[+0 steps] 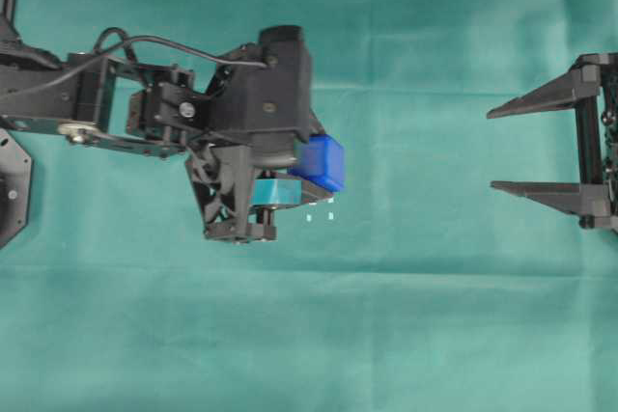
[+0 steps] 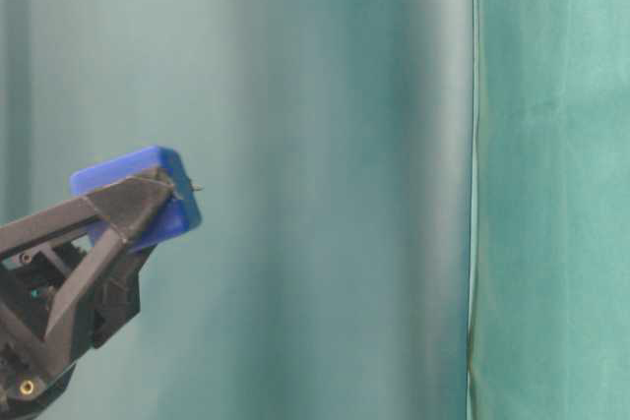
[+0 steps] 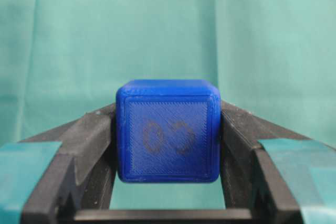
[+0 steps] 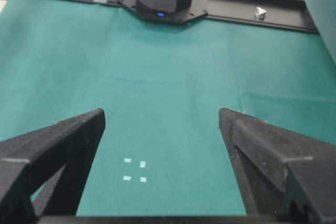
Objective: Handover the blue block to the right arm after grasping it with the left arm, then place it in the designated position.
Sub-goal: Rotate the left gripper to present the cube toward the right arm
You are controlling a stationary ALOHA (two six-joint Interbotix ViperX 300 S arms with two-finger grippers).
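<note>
From overhead, the left arm (image 1: 145, 103) reaches out over the green table (image 1: 435, 315), and its end effector (image 1: 307, 169) has the blue block (image 1: 319, 162) pinched at its tip. Just below it sit the white marks of the designated position (image 1: 321, 207). Far right, the right arm's end effector (image 1: 529, 147) waits with fingers spread wide, holding nothing, well apart from the block.

Table level now: the block (image 2: 138, 194) is up in the air, tilted, clamped at the very fingertips (image 2: 138, 199).

Left wrist view: the cube (image 3: 168, 130) fills the middle, a faint dark symbol facing us, and the fingers (image 3: 86, 140) press its two side faces squarely. It looks like a rigid, light plastic piece with smooth, slightly rounded edges, so it could slip if gripped shallow. I'd say the receiving arm should take the free top and bottom faces.

Right wrist view: empty, gaping fingers (image 4: 63, 145) frame the four marks (image 4: 135, 171) on the cloth.
</note>
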